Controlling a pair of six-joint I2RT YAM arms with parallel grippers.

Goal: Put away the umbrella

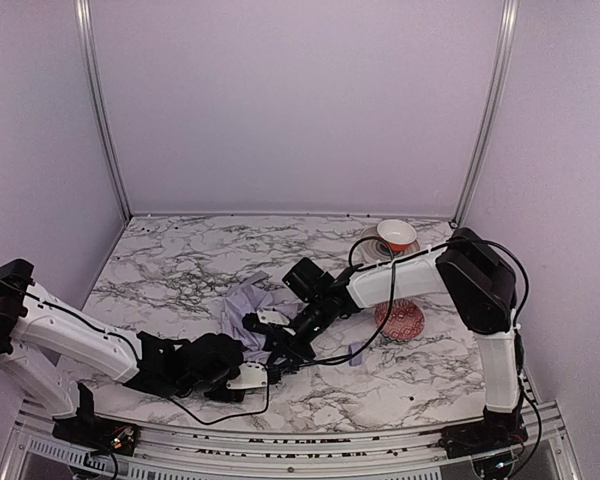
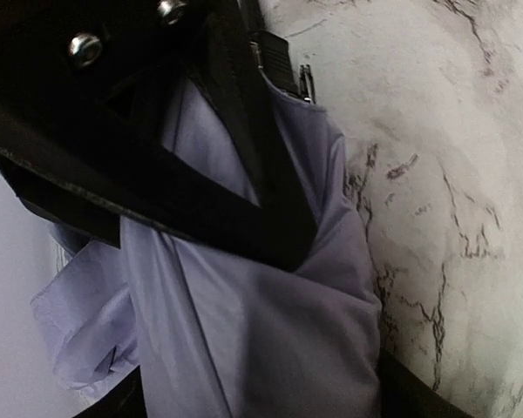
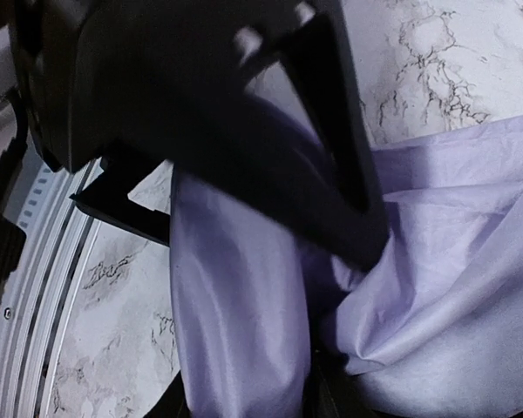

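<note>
Umbrella (image 1: 245,300) fabric, creased lavender, between wide left jaws; right jaws pinch a fold.

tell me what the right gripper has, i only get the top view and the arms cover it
Observer: Right wrist view: the right gripper pinches a bunched fold of the umbrella fabric.
Operator: and the left one
Observer: Left wrist view: lavender fabric fills the left gripper; clamped or not, I cannot tell.
Operator: any hard parts showing
Observer: There, a thin metal tip pokes past the fabric's upper edge.
</note>
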